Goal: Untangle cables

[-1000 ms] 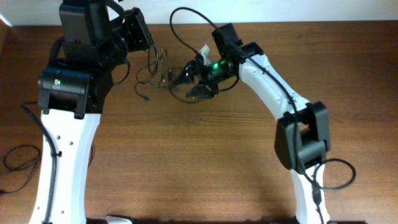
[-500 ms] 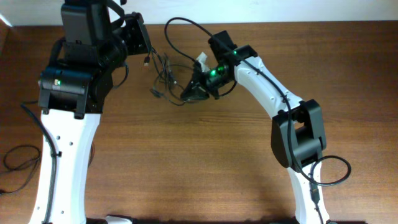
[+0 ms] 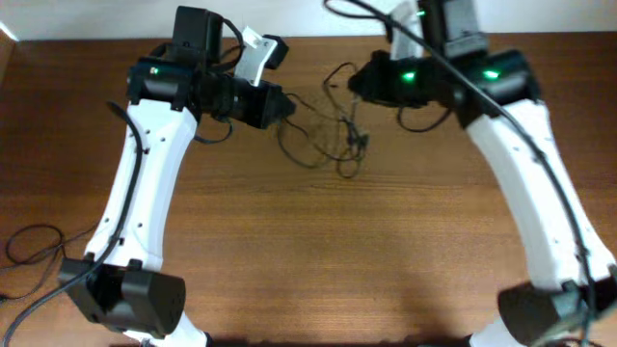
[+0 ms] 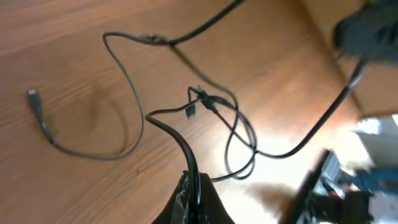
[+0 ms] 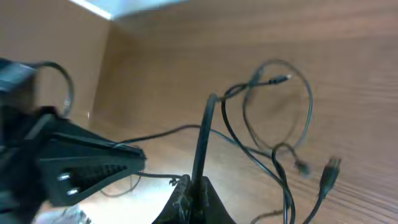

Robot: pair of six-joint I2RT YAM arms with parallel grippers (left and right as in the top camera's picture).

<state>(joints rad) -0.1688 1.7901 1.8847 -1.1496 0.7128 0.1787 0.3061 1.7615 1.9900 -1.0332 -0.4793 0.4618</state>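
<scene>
Thin black cables [image 3: 335, 145] hang in loose loops between my two grippers over the far middle of the table. My left gripper [image 3: 282, 104] is shut on one cord; in the left wrist view that cord rises from the shut left gripper [image 4: 194, 182] into a small knot [image 4: 202, 102]. One free end with a plug [image 4: 35, 101] hangs above the wood. My right gripper [image 3: 359, 84] is shut on another strand, which stands straight up from the right gripper [image 5: 194, 182]. Loops and a loose plug [image 5: 329, 170] dangle to its right.
The table's far edge and a pale wall [image 3: 540, 14] run just behind both grippers. A thicker black cord [image 3: 29, 249] curls on the table at the near left. The left arm's dark gripper body [image 5: 81, 163] sits close on the left in the right wrist view.
The right gripper has shut on a strand and drawn back to the right. The left arm has swung rightward with its cord. The clump now hangs spread between them.
</scene>
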